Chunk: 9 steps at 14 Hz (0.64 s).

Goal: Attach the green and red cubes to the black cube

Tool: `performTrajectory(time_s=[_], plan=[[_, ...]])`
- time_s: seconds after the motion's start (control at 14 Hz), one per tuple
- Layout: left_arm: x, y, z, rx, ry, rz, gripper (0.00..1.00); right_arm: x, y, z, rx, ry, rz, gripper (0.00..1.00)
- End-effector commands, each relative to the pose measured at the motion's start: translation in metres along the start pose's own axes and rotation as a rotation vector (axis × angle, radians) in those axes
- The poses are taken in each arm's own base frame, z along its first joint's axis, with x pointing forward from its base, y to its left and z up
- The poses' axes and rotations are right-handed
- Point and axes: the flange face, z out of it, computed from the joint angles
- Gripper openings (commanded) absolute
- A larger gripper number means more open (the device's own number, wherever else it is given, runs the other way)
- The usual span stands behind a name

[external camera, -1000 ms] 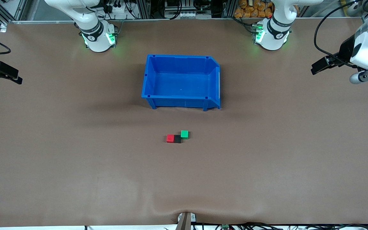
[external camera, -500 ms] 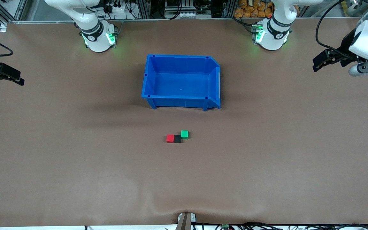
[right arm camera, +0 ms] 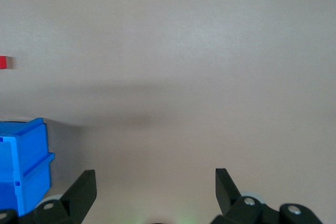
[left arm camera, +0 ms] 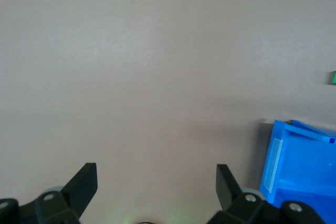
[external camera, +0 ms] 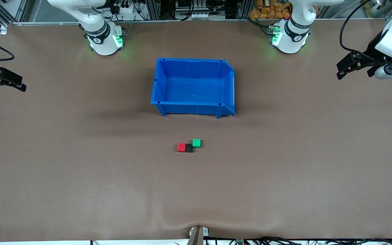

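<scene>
Front view — left pincer point(external camera: 344, 69) higher, retreated

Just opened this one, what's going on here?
Nothing is being handled right now. The red cube, black cube and green cube sit together on the table, nearer the front camera than the blue bin; red lies flush beside black, green touches it near a corner. The left gripper hangs open over the left arm's end of the table, the right gripper open over the right arm's end, both holding nothing.
</scene>
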Motion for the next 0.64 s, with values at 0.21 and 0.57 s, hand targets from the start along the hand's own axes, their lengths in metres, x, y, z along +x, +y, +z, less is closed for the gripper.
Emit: performTrajectory(time_s=[0.21, 0.57], plan=[[0.01, -0.0022, -0.0101, -0.005, 0.019, 0.011, 1.0, 0.0033, -0.0008, -0.0032, -0.007, 0.002, 0.007, 1.0], [0.0094, -0.0015, -0.0104, -0.028, 0.012, -0.004, 1.0, 0.0029, 0.0015, -0.0038, -0.005, 0.002, 0.011, 1.0]])
